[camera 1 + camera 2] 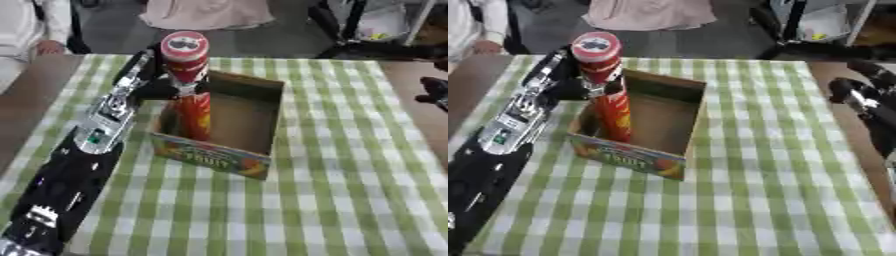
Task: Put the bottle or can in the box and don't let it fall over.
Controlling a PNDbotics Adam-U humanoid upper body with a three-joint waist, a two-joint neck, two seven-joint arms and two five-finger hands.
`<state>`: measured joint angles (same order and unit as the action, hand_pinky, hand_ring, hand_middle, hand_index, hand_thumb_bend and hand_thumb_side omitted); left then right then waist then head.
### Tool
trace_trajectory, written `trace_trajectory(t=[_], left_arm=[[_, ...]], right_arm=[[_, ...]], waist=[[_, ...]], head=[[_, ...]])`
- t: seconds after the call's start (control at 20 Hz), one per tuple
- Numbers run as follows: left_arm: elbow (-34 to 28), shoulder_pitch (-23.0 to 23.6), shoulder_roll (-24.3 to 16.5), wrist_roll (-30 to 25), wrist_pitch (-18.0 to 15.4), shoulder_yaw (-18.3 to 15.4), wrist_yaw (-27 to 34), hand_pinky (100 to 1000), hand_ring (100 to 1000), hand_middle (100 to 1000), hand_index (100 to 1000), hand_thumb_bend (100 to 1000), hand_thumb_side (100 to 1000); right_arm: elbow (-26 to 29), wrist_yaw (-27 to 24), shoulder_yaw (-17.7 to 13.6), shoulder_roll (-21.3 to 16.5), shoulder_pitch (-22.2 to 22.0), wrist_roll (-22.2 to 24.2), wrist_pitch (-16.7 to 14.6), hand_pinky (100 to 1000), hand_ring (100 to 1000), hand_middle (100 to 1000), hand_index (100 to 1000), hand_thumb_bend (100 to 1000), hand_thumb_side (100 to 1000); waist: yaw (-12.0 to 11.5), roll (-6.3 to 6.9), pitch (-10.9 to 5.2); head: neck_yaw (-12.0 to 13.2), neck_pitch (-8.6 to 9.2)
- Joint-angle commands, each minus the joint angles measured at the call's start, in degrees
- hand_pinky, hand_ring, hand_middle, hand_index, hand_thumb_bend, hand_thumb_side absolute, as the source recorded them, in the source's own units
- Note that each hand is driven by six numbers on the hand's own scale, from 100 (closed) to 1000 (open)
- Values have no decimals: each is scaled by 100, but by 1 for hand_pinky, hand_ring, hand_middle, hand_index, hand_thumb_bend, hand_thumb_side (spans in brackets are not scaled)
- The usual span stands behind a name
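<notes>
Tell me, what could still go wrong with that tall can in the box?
The can is tall and narrow and stands at the left wall of the box, so it might tip when released. The left hand is close behind it, grip hidden; pulling away could knock it. The box is light cardboard and may slide.

I am looking down through both head cameras, facing toward 12 o'clock over the checked table [332,190]. Both eyes are sharing nearly one picture, the cardboard box [654,117] sitting near, just left of centre; the right eye is showing more toward 3 o'clock.
</notes>
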<state>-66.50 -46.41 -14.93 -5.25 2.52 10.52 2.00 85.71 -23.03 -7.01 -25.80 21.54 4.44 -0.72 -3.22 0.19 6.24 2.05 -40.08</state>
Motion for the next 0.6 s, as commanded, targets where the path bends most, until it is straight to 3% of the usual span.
trace_trajectory(t=[0.05,0.6], left_arm=[[-141,-75,-210,-67,-11,-69,7,814,796,751,778,857,221],[-288,134,-527,3,-1,-237,178,814,798,758,784,865,238]], right_arm=[[128,-54,-46,-91,45,-22,-5,659,819,902,821,708,284],[125,-69,-68,-109,14,-48,-12,659,818,901,820,710,282]], waist=[[-9,-12,-115],[-95,-41,-157]], head=[[-19,30],[-71,14]])
